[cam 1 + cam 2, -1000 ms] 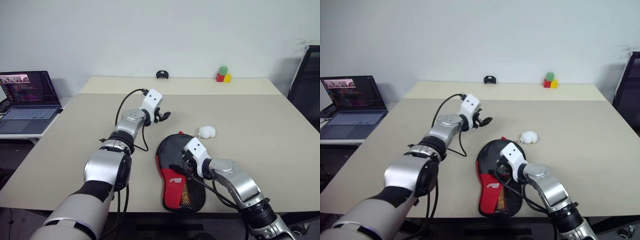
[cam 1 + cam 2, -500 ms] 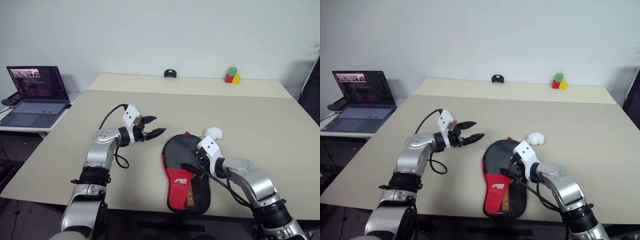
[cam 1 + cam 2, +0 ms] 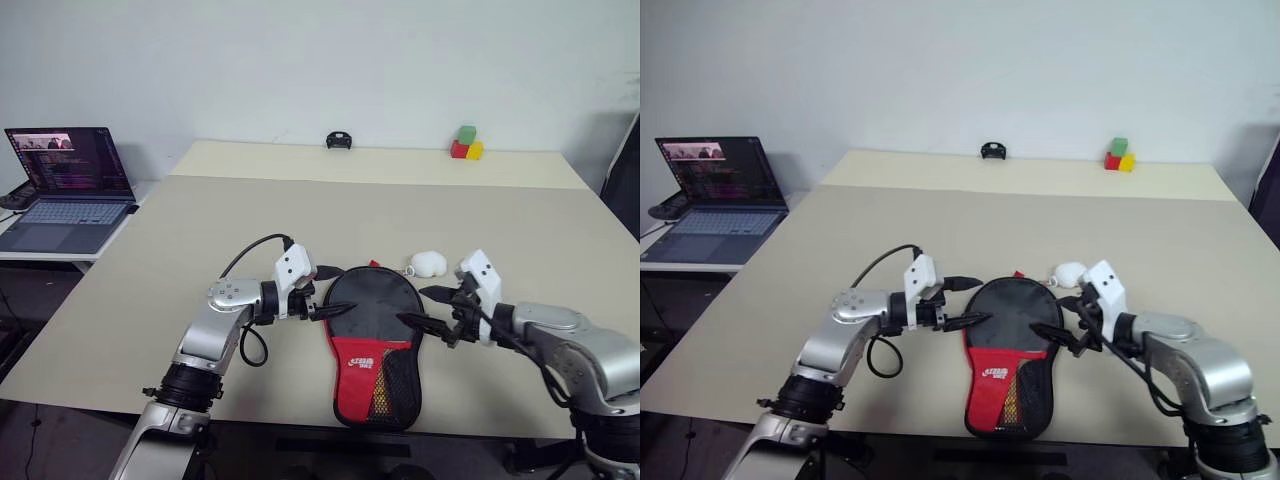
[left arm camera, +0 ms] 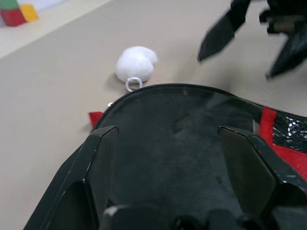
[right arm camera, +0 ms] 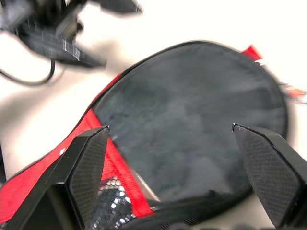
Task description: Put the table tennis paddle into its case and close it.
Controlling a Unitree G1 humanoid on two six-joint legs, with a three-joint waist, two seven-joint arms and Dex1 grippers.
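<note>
The case lies flat near the table's front edge, with its black round part toward the far side and its red part with the mesh pocket toward me. Its white pom-pom rests beside its far right rim. My left gripper hovers open at the case's left rim, pointing right. In the left wrist view the fingers straddle the black fabric. My right gripper hangs open over the case's right rim, pointing left, with nothing between its fingers. The table tennis paddle is hidden or out of view.
An open laptop sits on a side table at the left. Coloured blocks and a small black object stand at the table's far edge. A dark chair is at the right. The beige table stretches wide around the case.
My left gripper has pulled back from the table's middle to the case's left rim and turned rightward. The right gripper has lifted off the case and moved to its right rim.
</note>
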